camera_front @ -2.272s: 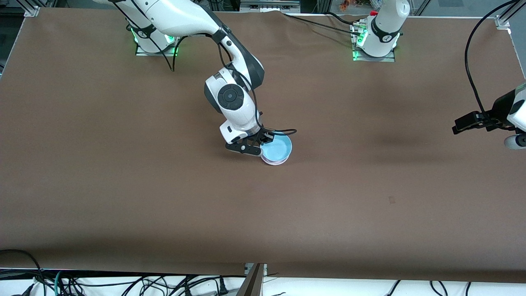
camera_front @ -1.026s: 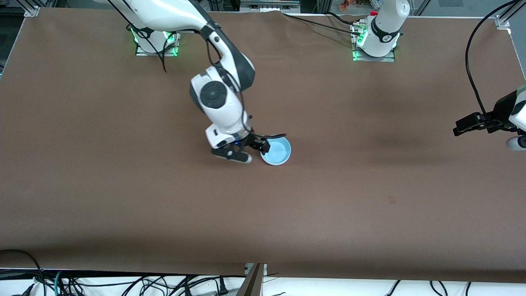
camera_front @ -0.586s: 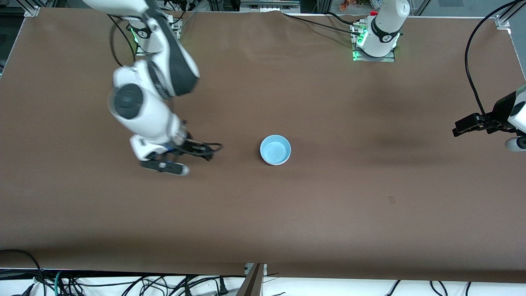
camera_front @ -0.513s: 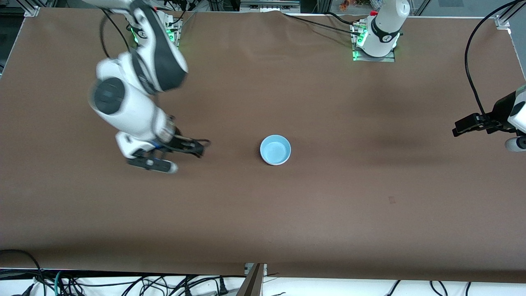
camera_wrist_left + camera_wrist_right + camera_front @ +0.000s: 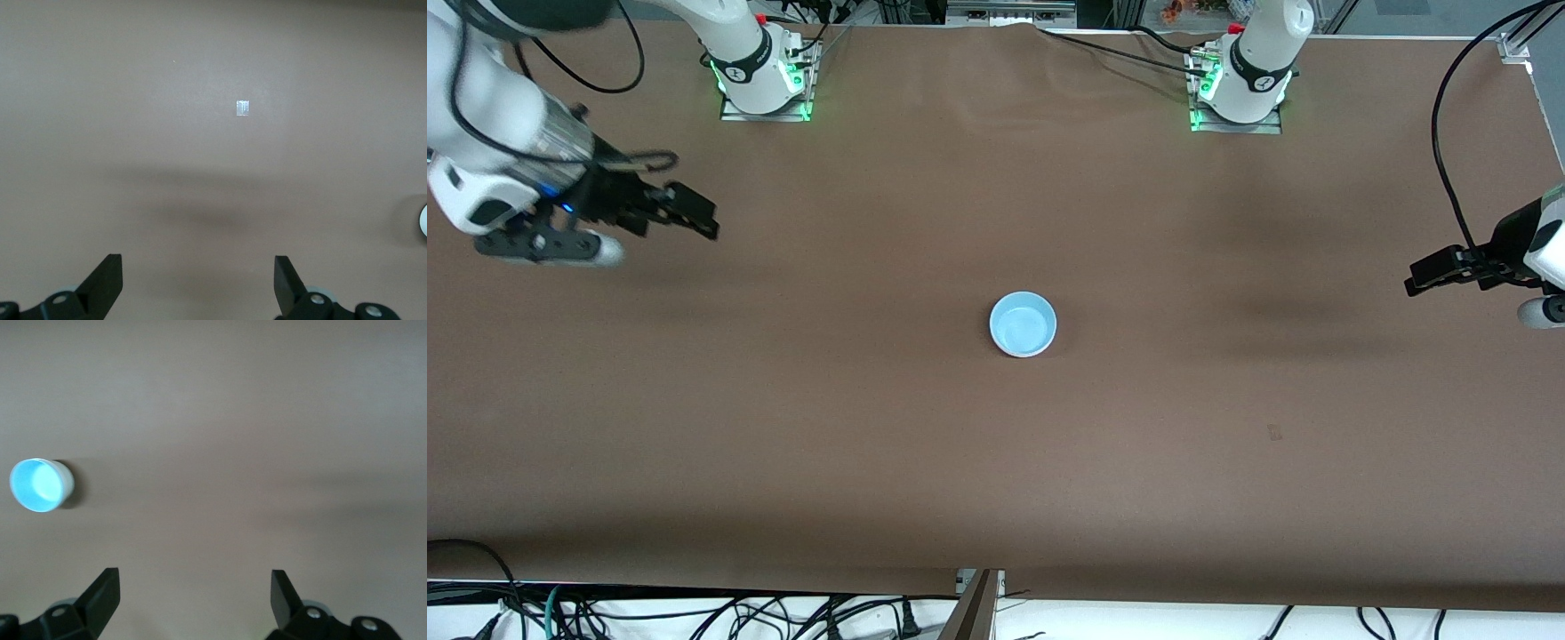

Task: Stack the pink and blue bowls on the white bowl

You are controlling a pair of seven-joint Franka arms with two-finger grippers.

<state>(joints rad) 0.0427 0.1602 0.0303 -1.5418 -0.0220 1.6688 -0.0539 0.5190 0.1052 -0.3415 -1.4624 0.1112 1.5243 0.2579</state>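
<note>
The light blue bowl (image 5: 1023, 322) sits nested on top of a stack in the middle of the table. A thin white wall of the white bowl (image 5: 1024, 354) shows under it. The pink bowl is hidden inside the stack. The blue bowl also shows in the right wrist view (image 5: 37, 485). My right gripper (image 5: 694, 213) is open and empty, up over the right arm's end of the table, well away from the stack. It also shows in the right wrist view (image 5: 193, 597). My left gripper (image 5: 1418, 276) waits open and empty over the left arm's end, also seen in the left wrist view (image 5: 198, 280).
A brown cloth (image 5: 996, 462) covers the table. A small tape mark (image 5: 1274, 433) lies on it nearer the front camera, toward the left arm's end; it also shows in the left wrist view (image 5: 243, 107). Cables hang below the table's front edge (image 5: 694, 613).
My right gripper let go of the blue bowl on the stack, then swung away toward the right arm's end of the table. The left arm has not moved.
</note>
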